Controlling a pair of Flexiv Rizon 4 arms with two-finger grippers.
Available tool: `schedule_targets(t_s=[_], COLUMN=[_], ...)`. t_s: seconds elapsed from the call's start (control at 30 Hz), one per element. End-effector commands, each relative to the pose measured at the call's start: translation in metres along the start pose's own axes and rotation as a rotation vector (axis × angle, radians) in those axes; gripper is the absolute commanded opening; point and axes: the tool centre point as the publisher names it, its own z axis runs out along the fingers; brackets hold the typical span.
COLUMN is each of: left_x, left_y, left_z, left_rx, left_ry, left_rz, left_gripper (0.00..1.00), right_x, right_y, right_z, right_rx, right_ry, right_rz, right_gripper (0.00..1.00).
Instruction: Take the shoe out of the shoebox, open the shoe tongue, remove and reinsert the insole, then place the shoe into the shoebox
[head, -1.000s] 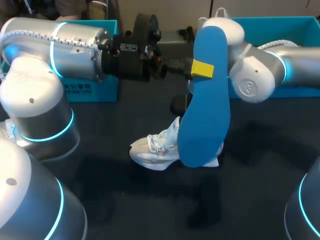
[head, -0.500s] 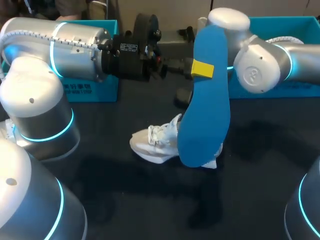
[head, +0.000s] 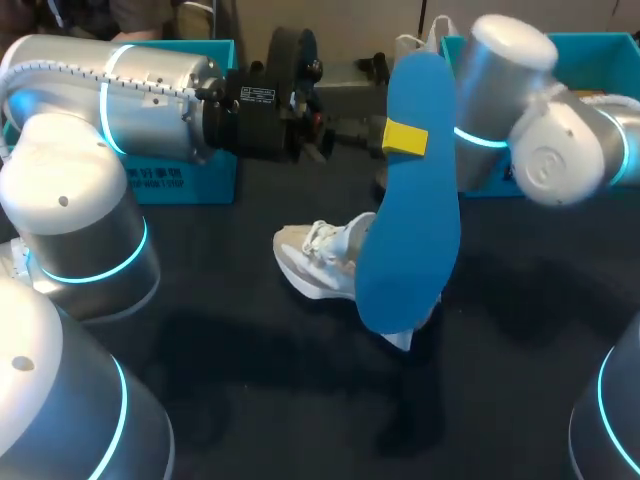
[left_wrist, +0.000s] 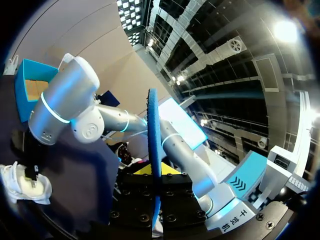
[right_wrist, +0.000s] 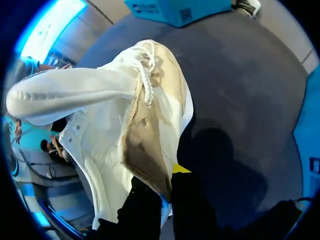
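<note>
Your left fingers (head: 405, 138) are high over the middle of the dark worktop (head: 520, 350), pinching a blue insole (head: 410, 210) near its upper end. The insole hangs upright, its flat face to the head camera. In the left wrist view it stands edge-on between the yellow tips. Behind its lower half is the white lace-up shoe (head: 318, 262), out of the teal shoebox (head: 610, 45) at the far right edge. Your right fingers (right_wrist: 181, 169) are pressed onto the rim of the shoe's opening, pinching it, with the laces (right_wrist: 146, 80) and tan lining (right_wrist: 142, 145) facing that wrist camera. A second blue box (head: 170, 175) sits at the far left.
</note>
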Motion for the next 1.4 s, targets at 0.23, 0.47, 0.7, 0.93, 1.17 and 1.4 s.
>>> schedule_targets(t_s=[0.23,0.47,0.7,0.93,1.17,1.4], left_x=[-0.001,-0.001,-0.001,-0.001,-0.001,-0.001], left_y=[0.000,0.000,0.000,0.000,0.000,0.000], left_z=[0.001,0.001,0.001,0.001,0.001,0.001], left_rx=[-0.002,-0.002,-0.002,-0.002,-0.002,-0.002], left_ry=[-0.001,-0.001,-0.001,-0.001,-0.001,-0.001], left_rz=[0.000,0.000,0.000,0.000,0.000,0.000], left_gripper=[0.00,0.00,0.00,0.00,0.00,0.00], right_x=[0.012,0.004,0.004,0.004,0.004,0.007], right_y=[-0.017,-0.010,-0.008,-0.008,-0.008,-0.017], right_z=[-0.015,-0.017,-0.016,-0.016,-0.016,-0.014], right_rx=[-0.268,-0.279,-0.256,-0.256,-0.256,-0.284], right_ry=[-0.212,-0.210,-0.203,-0.203,-0.203,-0.250], right_rz=[0.494,0.491,0.489,0.489,0.489,0.642], right_gripper=[0.00,0.00,0.00,0.00,0.00,0.00])
